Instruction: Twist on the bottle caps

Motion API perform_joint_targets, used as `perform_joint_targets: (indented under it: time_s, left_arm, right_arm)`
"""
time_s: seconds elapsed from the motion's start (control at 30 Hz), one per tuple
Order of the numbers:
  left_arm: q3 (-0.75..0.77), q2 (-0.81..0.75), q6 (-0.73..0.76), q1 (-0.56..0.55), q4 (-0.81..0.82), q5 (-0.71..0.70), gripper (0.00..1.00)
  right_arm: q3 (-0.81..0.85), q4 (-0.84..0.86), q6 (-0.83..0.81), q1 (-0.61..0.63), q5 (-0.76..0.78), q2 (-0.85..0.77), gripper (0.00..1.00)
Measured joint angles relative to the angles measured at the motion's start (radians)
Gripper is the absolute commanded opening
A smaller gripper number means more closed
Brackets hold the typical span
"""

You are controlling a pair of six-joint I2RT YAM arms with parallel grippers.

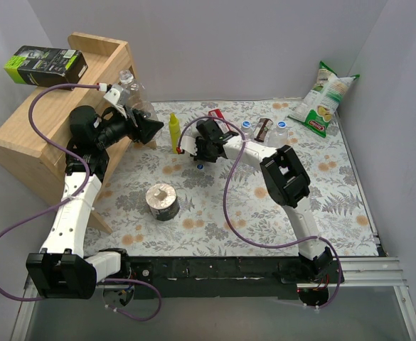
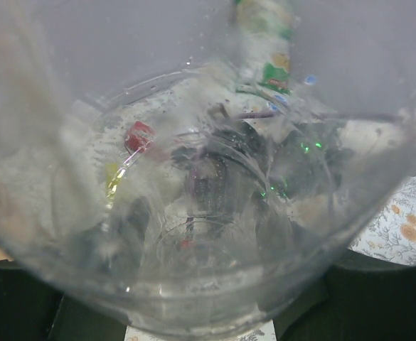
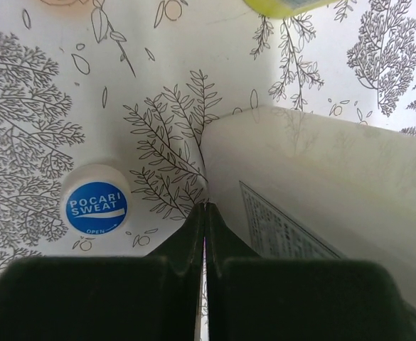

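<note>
My left gripper [image 1: 145,126] is shut on a clear bottle [image 1: 134,103] and holds it up beside the wooden shelf, neck pointing away. In the left wrist view the bottle [image 2: 208,213] fills the frame and leaves the left gripper's fingers showing at the bottom. My right gripper [image 1: 193,148] is shut and empty, low over the mat. In the right wrist view its tips [image 3: 205,207] sit between a blue cap [image 3: 96,208] on the left and a white bottle [image 3: 321,177] on the right. That cap also shows on the mat in the top view [image 1: 200,167]. Two clear bottles with blue caps stand at the back.
A slim yellow bottle [image 1: 173,133] stands just left of my right gripper. A wooden shelf [image 1: 44,135] with a black-green box [image 1: 45,64] is at the left. A roll [image 1: 163,201] sits mid-mat. A snack bag [image 1: 324,99] and a brown item [image 1: 263,129] are at the back right.
</note>
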Motion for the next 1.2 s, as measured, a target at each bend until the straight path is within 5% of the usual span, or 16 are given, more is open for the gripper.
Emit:
perform_joint_targets:
  time_s: [0.3, 0.33, 0.4, 0.47, 0.53, 0.57, 0.6, 0.7, 1.1, 1.2]
  left_arm:
    - [0.0, 0.0, -0.006, 0.0, 0.002, 0.003, 0.01]
    - [0.0, 0.0, -0.006, 0.0, 0.003, 0.003, 0.04]
    - [0.0, 0.001, -0.007, 0.0, 0.003, 0.003, 0.18]
    - [0.0, 0.001, -0.008, 0.0, 0.003, 0.003, 0.4]
    - [0.0, 0.001, -0.008, 0.0, 0.003, 0.003, 0.42]
    - [0.0, 0.001, -0.01, 0.0, 0.003, 0.003, 0.4]
    - [0.0, 0.001, -0.011, 0.0, 0.003, 0.003, 0.19]
    - [0.0, 0.001, -0.01, 0.0, 0.003, 0.011, 0.0]
    - [-0.023, -0.002, -0.014, -0.002, 0.017, 0.031, 0.0]
    - [-0.031, -0.002, -0.016, -0.003, 0.023, 0.037, 0.0]
  right_arm:
    - [-0.011, 0.056, -0.013, 0.0, 0.042, 0.011, 0.01]
    - [-0.011, 0.056, -0.006, 0.0, 0.036, 0.011, 0.04]
    - [-0.009, 0.051, 0.007, -0.001, 0.016, 0.011, 0.25]
    - [0.0, 0.037, 0.023, -0.002, -0.013, 0.011, 0.37]
    - [0.012, 0.013, 0.045, -0.005, -0.048, 0.01, 0.44]
    - [0.014, 0.008, 0.054, -0.007, -0.058, 0.009, 0.46]
    - [0.017, -0.004, 0.066, -0.008, -0.074, 0.008, 0.47]
    - [0.019, -0.037, 0.1, -0.013, -0.121, 0.0, 0.5]
    - [0.019, -0.1, 0.151, -0.014, -0.216, -0.06, 0.46]
    - [0.019, -0.113, 0.146, -0.014, -0.245, -0.07, 0.51]
